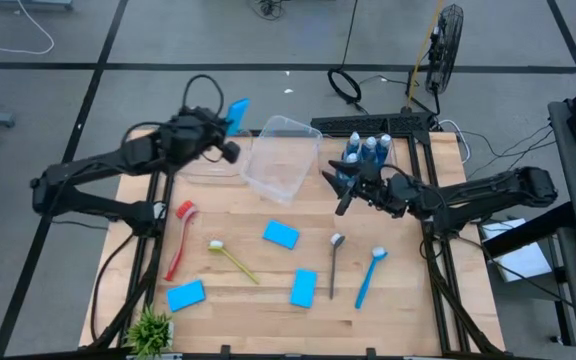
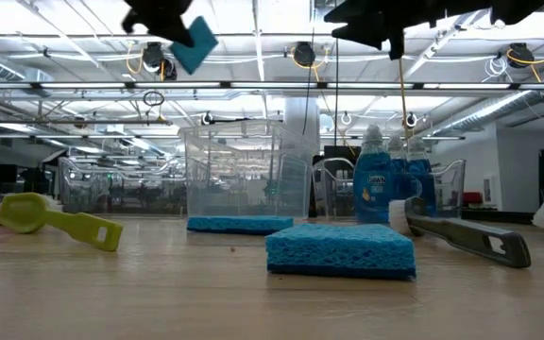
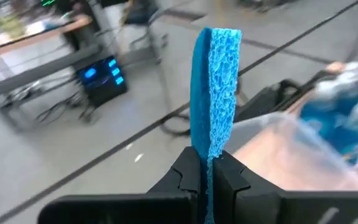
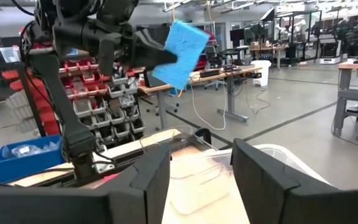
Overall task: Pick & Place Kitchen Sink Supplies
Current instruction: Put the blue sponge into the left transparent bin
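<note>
The left arm reaches across the table's far left, its left gripper point(image 1: 230, 120) raised and clamped on the edge of a blue sponge point(image 1: 238, 110) standing up from its fingertips; the right gripper point(image 1: 344, 186), jaws parted and empty, hangs beside the clear bin point(image 1: 280, 160); just behind it a second bin holds blue bottles point(image 1: 368, 148); only the low view shows the bottles' labels point(image 2: 376, 184)

One bright-blue sponge point(image 1: 238, 112) hangs edge-up above the table's far left, while three more point(image 1: 281, 235) point(image 1: 304, 288) point(image 1: 186, 295) lie flat on the wood. Blue bottles point(image 1: 366, 148) stand clustered at the far right. A red brush point(image 1: 181, 236), yellow brush point(image 1: 231, 259), grey brush and blue brush point(image 1: 369, 276) lie across the middle.
</note>
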Robot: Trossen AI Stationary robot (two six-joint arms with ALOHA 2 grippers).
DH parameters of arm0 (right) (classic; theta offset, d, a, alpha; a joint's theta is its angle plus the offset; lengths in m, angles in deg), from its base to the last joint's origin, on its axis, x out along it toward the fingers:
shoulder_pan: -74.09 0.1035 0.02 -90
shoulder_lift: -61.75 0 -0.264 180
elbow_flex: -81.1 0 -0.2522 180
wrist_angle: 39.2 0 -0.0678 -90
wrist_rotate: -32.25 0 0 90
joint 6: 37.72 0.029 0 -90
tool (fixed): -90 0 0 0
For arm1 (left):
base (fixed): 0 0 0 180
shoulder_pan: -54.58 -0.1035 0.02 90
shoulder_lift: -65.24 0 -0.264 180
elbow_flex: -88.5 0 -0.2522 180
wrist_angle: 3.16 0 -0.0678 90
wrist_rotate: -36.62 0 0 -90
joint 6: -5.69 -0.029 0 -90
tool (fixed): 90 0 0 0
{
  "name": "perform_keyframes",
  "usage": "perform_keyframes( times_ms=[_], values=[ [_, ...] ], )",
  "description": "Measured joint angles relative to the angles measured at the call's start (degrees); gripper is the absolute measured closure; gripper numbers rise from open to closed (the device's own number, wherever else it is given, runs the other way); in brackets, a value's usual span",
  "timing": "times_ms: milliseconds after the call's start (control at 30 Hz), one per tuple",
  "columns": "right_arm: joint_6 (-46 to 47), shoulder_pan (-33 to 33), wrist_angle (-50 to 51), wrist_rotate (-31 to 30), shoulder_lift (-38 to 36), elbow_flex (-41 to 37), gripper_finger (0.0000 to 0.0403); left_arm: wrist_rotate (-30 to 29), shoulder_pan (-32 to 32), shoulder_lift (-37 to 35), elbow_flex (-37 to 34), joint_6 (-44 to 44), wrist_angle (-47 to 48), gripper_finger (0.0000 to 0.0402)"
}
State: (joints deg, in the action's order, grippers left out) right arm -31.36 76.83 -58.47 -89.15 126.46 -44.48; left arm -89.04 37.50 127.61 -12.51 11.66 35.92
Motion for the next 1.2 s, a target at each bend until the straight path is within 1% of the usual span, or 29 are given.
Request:
perform_keyframes(
  times_ms=[200,300,433,533,667,1000,1100,1200],
  values=[
    [-0.21,0.00,4.84,-0.02,-3.55,-0.02,0.0246,-4.80,-2.21,-4.68,0.00,8.77,12.73,0.0393],
    [-0.23,-0.01,6.78,-0.19,-5.25,-0.02,0.0248,-6.45,-3.80,-5.37,0.00,14.67,18.85,0.0393],
    [-0.23,-0.02,7.67,-0.28,-6.69,-0.04,0.0249,-6.44,-6.60,-4.76,0.00,21.55,25.55,0.0393],
    [-0.23,-0.02,8.50,-0.28,-7.39,-0.04,0.0248,-5.07,-8.80,-3.12,0.00,24.87,29.23,0.0393],
    [-0.22,-0.02,8.55,-0.28,-7.48,-0.04,0.0251,-1.36,-11.51,0.21,0.00,27.56,32.02,0.0393],
    [-0.01,-0.02,9.18,-0.28,-7.48,-0.04,0.0253,7.61,-17.49,10.88,-0.04,27.82,35.37,0.0393],
    [0.01,-0.02,9.33,-0.27,-7.48,-0.04,0.0254,8.71,-18.89,13.06,-0.92,28.35,35.61,0.0393],
    [0.00,-0.02,9.31,-0.26,-7.48,-0.04,0.0256,9.46,-20.44,13.39,-3.72,28.79,34.49,0.0393]
  ],
)
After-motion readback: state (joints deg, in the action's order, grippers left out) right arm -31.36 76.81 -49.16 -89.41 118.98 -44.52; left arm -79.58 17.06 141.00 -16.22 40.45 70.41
